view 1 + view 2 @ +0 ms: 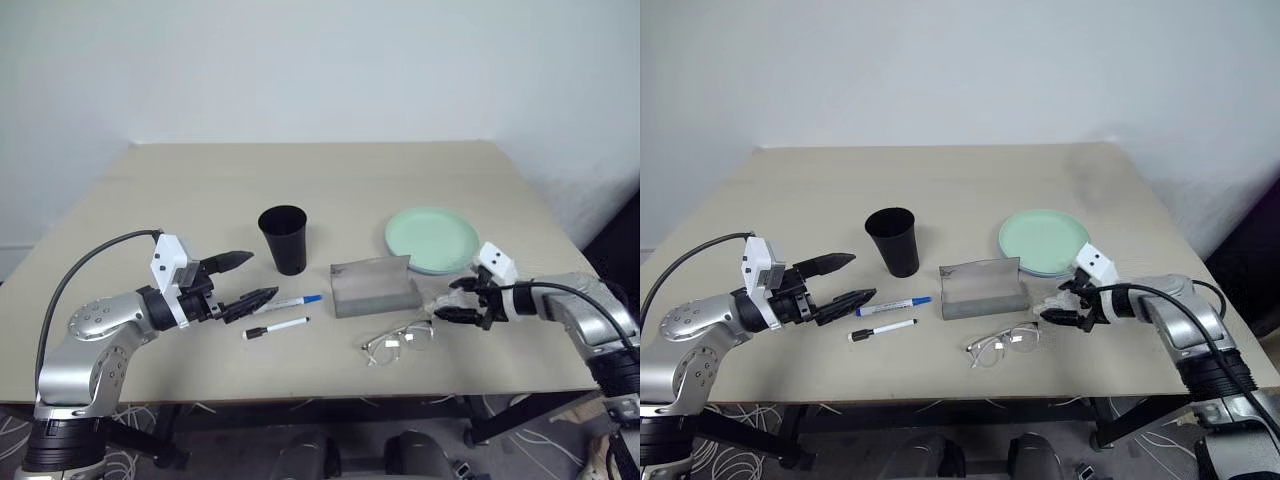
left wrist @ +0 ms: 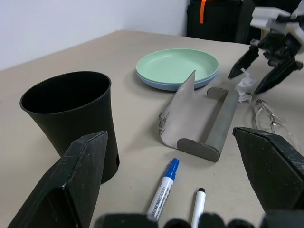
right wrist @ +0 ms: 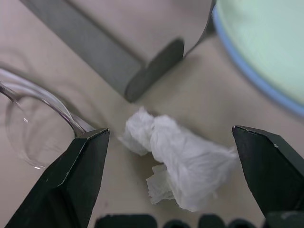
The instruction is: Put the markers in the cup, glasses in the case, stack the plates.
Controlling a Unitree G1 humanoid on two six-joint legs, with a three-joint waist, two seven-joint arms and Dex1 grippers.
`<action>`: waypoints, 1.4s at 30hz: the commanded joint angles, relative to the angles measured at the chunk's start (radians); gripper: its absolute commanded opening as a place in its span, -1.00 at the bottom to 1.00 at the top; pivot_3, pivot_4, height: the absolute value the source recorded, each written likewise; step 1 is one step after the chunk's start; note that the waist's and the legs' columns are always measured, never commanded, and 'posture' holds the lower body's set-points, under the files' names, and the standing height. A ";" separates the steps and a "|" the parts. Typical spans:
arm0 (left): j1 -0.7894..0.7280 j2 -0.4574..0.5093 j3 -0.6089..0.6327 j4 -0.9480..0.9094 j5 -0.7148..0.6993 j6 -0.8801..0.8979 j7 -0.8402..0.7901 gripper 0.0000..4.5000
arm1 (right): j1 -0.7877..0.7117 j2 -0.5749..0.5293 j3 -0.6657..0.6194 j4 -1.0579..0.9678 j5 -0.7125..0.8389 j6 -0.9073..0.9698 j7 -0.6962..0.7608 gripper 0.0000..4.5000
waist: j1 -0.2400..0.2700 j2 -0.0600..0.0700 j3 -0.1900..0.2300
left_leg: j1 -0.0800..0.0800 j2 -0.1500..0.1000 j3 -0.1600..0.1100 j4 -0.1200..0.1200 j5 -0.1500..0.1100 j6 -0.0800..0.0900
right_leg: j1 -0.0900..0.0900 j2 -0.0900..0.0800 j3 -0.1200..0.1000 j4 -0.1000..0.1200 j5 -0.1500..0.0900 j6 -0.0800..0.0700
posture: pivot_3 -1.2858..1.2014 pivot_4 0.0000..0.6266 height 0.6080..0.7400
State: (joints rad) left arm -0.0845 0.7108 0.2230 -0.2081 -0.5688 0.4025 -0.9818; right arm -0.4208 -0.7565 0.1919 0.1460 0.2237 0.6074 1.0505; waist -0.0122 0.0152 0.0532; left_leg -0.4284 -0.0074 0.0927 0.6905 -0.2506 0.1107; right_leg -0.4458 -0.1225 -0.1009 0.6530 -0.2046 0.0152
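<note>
The black cup [image 1: 284, 238] stands upright mid-table. In front of it lie two markers, a blue-capped one [image 1: 290, 301] and a black-capped one [image 1: 276, 327]. My left gripper [image 1: 262, 275] hovers open just left of them, holding nothing. The grey case [image 1: 373, 285] sits open to the right of the cup. Silver-framed glasses [image 1: 398, 341] lie in front of the case. The mint green plate [image 1: 432, 240] rests on the light blue plate [image 2: 156, 84]. My right gripper [image 1: 452, 300] is open, angled down over a white tissue wad [image 3: 175, 156] beside the glasses, its fingers apart from the wad.
The table's front edge [image 1: 300, 390] runs close below the glasses and markers. The far half of the beige tabletop [image 1: 300, 180] lies behind the cup. A wall stands behind the table.
</note>
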 commanded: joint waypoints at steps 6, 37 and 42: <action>0.004 0.000 0.028 -0.043 -0.018 -0.015 0.009 1.00 | -0.016 -0.001 -0.011 0.040 -0.053 -0.105 0.006 -0.18 | 0.014 0.000 0.000 | 0.000 0.000 0.000 0.000 0.000 0.000 | 0.000 0.000 0.000 0.000 0.000 0.000 | 0.03 -1.00 0.45; -0.009 0.016 0.056 -0.081 -0.018 -0.008 0.041 1.00 | -0.723 0.326 -0.074 1.006 -0.244 -0.448 -0.379 -0.54 | 0.010 -0.002 0.001 | -0.003 0.005 0.012 -0.005 0.005 -0.011 | -0.006 0.003 -0.006 0.001 0.004 -0.005 | 0.03 -1.00 0.45; -0.024 0.015 0.054 -0.091 -0.011 -0.005 0.054 1.00 | -0.740 0.338 -0.085 1.064 -0.261 -0.483 -0.394 0.22 | -0.008 -0.002 0.001 | -0.002 0.006 0.012 -0.008 0.008 -0.015 | -0.006 0.004 -0.006 0.002 0.004 -0.005 | 0.03 -1.00 0.45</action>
State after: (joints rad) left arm -0.0854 0.7130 0.2568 -0.2633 -0.5678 0.4026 -0.9356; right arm -1.1146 -0.4093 0.1325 1.2147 -0.0315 0.1492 0.6703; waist -0.0204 0.0134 0.0546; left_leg -0.4301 -0.0018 0.1042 0.6830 -0.2422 0.0957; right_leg -0.4518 -0.1182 -0.1068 0.6557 -0.2009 0.0099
